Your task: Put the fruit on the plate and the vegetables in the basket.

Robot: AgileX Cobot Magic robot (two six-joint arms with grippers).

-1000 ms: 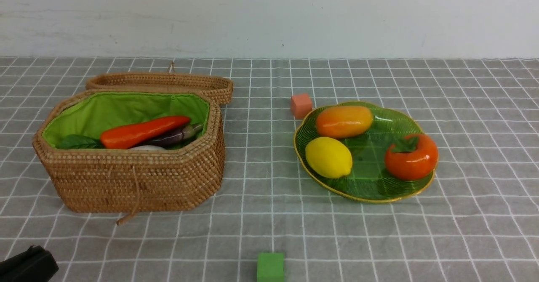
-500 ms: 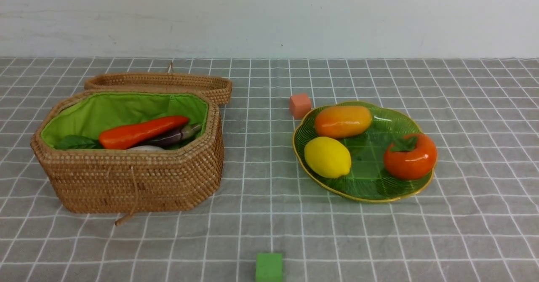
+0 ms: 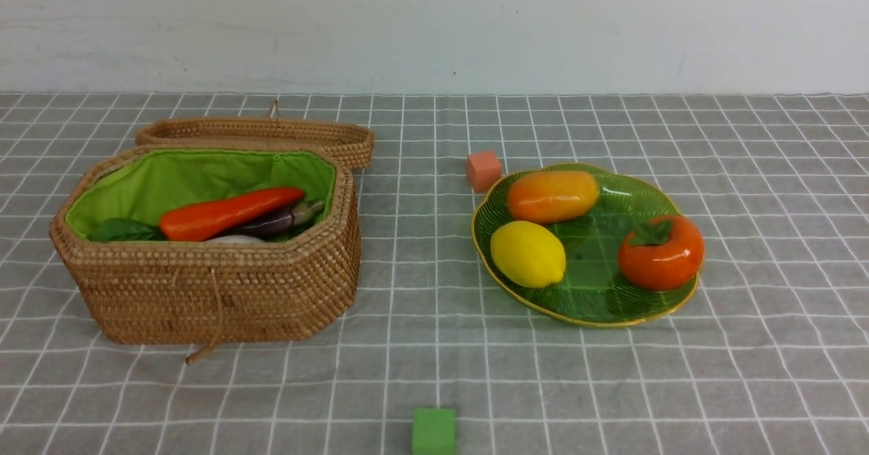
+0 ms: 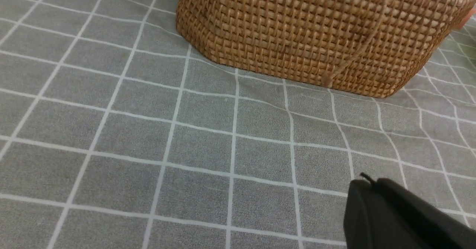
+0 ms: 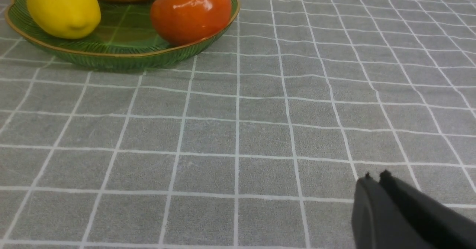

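Matte black tapered left hand (image 4: 368, 184) and right hand (image 5: 375, 182).

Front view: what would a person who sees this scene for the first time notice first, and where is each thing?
The wicker basket on the left stands out with its bright green lining and a long red vegetable lying inside, over a dark eggplant. On the right, the green plate holds a lemon, a mango and a persimmon. A small orange cube sits just behind the plate, and a green cube lies at the near edge.
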